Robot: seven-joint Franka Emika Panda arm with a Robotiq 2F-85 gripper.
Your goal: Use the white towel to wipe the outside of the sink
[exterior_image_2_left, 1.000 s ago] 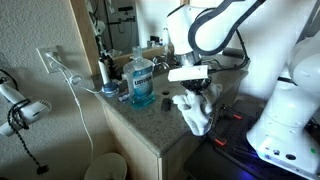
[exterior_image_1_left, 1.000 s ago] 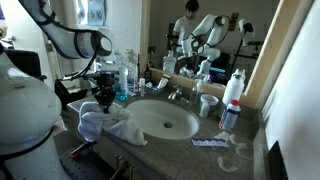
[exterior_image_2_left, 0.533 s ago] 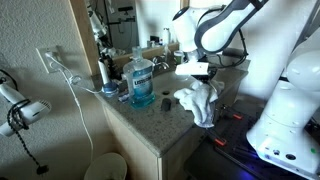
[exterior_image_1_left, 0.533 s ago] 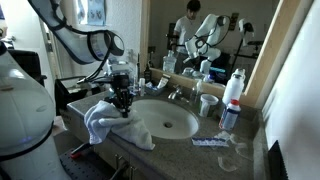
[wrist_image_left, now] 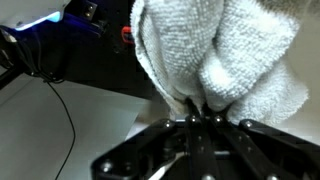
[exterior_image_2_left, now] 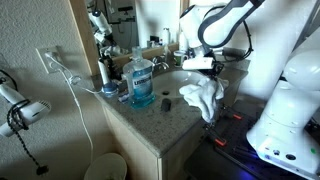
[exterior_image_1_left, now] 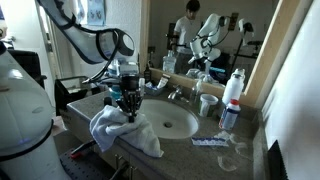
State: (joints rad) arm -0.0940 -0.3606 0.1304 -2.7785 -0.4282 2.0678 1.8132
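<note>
Two items stand at the surface's (exterior_image_2_left: 165, 115) far end in an exterior view, an electric toothbrush (exterior_image_2_left: 104, 72) and a blue mouthwash bottle (exterior_image_2_left: 141, 82), both at about nine o'clock of the white towel (exterior_image_2_left: 203, 98) and apart from it. The end effector (exterior_image_1_left: 128, 103) has its fingers closed tight on a fold at the top of the towel (exterior_image_1_left: 127, 131), and the wrist view shows the cloth (wrist_image_left: 230, 50) bulging out beyond the pinch. This hold from above lets the loose bulk drape down, so soft cloth rather than metal would meet the stone. The lower folds lie at about eight o'clock of the sink basin (exterior_image_1_left: 168, 120), at its outer rim, and appear to spill toward the counter's front edge. A careless sweep there could drag the towel off the edge.

The faucet (exterior_image_1_left: 176, 93) stands at twelve o'clock of the basin. A cup (exterior_image_1_left: 208, 104) and a red-capped white bottle (exterior_image_1_left: 234, 88) stand around two o'clock, leaving little room on that side. The front strip, from six toward four o'clock, looks bare until a flat wrapper (exterior_image_1_left: 210, 143), so it is probably the easiest path for wiping.
</note>
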